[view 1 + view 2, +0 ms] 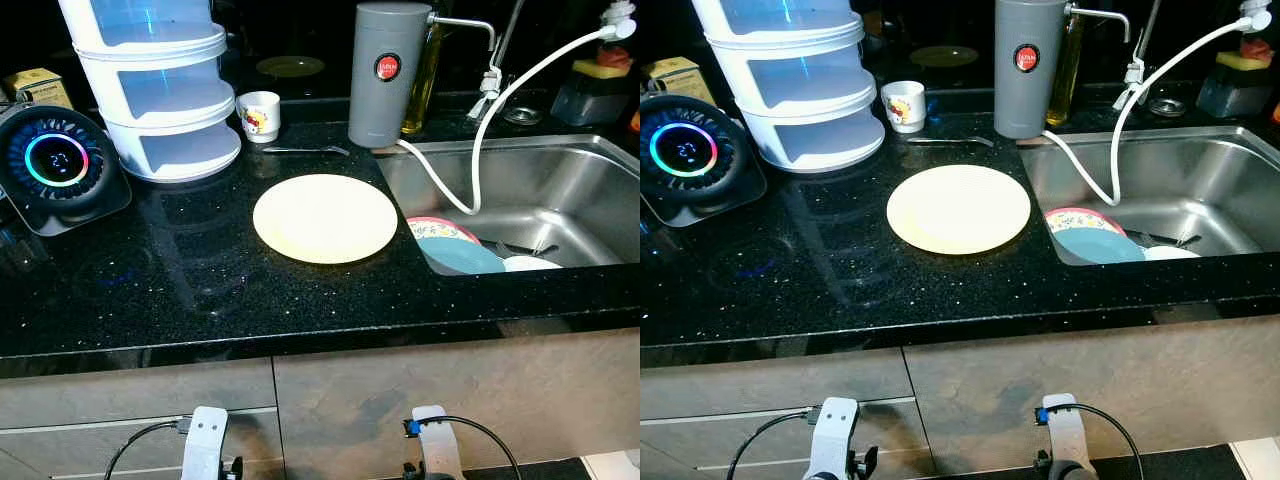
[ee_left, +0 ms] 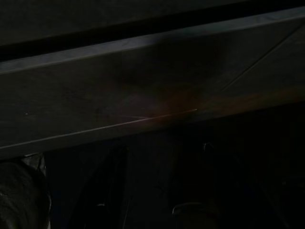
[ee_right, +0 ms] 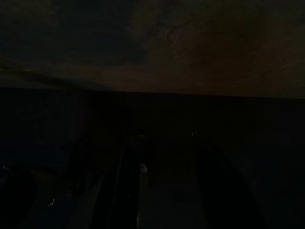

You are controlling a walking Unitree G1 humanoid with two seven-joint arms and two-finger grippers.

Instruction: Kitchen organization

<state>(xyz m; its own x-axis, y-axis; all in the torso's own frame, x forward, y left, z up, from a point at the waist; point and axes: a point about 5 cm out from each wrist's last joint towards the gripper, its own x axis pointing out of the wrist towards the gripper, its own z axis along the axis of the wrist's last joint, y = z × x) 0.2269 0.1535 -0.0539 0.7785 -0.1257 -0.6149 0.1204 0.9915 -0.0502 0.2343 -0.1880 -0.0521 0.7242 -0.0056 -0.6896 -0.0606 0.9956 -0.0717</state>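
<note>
Resting on the counter (image 1: 150,290) — one yellow plate (image 1: 325,218), one cup (image 1: 259,115); tool states — cannot tell.

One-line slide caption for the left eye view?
Pale yellow plate on black countertop beside steel sink holding stacked dishes; both arms hang low.

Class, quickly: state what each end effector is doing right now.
Left end effector: idle below the black stone countertop; cannot be told.
Right end effector: idle below it too; cannot be told.
</note>
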